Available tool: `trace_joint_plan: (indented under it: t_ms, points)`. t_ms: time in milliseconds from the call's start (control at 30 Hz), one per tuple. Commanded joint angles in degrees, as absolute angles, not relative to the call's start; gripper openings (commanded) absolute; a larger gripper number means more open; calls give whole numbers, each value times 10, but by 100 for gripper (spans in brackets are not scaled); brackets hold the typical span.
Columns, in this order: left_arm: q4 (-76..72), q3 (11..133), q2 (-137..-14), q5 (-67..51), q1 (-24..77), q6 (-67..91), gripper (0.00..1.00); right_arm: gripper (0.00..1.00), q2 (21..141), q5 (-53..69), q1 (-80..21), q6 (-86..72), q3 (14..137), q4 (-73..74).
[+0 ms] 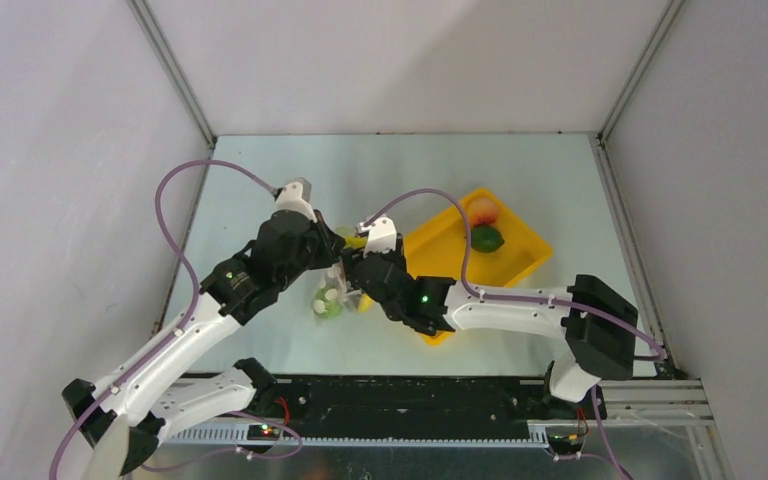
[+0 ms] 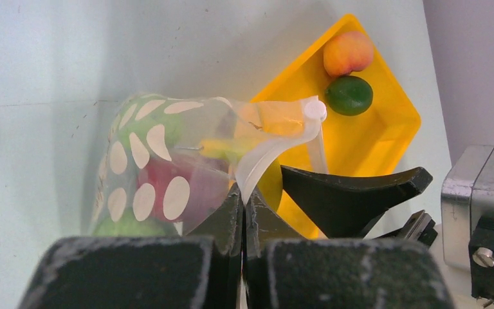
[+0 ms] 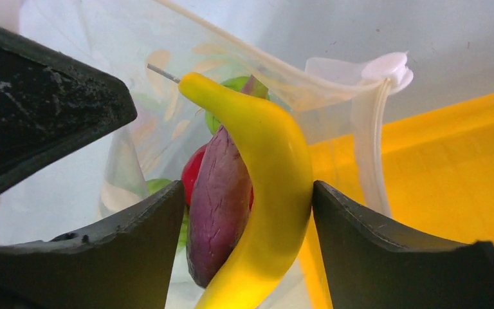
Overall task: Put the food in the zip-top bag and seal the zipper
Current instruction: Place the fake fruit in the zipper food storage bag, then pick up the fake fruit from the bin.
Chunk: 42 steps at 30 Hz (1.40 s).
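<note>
A: How is your left arm (image 1: 190, 330) set?

B: It reaches up from its base with the elbow bent and the wrist turned inward, so your left gripper (image 2: 243, 203) meets the other one in the middle. Its 2 fingers (image 2: 228, 222) are pressed together on the edge of the zip-top bag (image 2: 161, 154). They pinch right beside the zipper (image 2: 267, 151), which curls up and away from the fingertips to its white slider (image 2: 315, 109).

A: And your right arm (image 1: 500, 305)?

B: It lies low, forearm crossing the near corner of the yellow tray (image 2: 386, 135), wrist aimed at the bag's mouth. Your right gripper (image 3: 249, 193) stands parted, wider than the banana (image 3: 270, 167) between its fingers. The banana leans on the finger nearer the tray. The eggplant (image 3: 215, 212) sits beside it toward the other finger, and I cannot tell whether they touch.

A: Where is everything else?

B: A tomato (image 3: 193, 170) and green pieces (image 2: 128, 226) show through the dotted plastic just beyond the fingertips. 1 peach (image 2: 348, 53) and 1 green round fruit (image 2: 348, 95) lie touching in the tray's far corner, well apart from both grippers.
</note>
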<state>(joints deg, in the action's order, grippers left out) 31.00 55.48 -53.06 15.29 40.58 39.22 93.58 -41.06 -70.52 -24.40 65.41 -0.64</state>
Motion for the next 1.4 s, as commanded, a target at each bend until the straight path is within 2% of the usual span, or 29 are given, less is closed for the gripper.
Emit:
trace_joint_plan:
  t_ms: [0, 100, 233, 300, 400, 733, 933, 1133, 1367]
  points:
    - [281, 554, -520, 159, 409, 383, 0, 79, 890, -401, -706, -262, 682, 39]
    - [294, 560, -525, 171, 410, 377, 0, 84, 869, -397, -703, -260, 682, 55]
    - [307, 565, -532, 179, 410, 373, 0, 98, 835, -368, -696, -245, 682, 66]
    - [316, 570, -539, 181, 410, 371, 0, 99, 819, -334, -688, -231, 683, 66]
    - [344, 579, -549, 181, 410, 365, 0, 100, 791, -285, -664, -227, 683, 80]
    - [393, 597, -561, 192, 410, 356, 0, 100, 738, -260, -608, -197, 645, 102]
    - [407, 617, -558, 184, 410, 331, 0, 100, 732, -242, -486, -270, 642, 219]
    - [426, 634, -564, 174, 409, 314, 0, 99, 801, -212, -328, -306, 633, 304]
    - [414, 637, -562, 153, 410, 297, 0, 99, 899, -177, -226, -310, 635, 288]
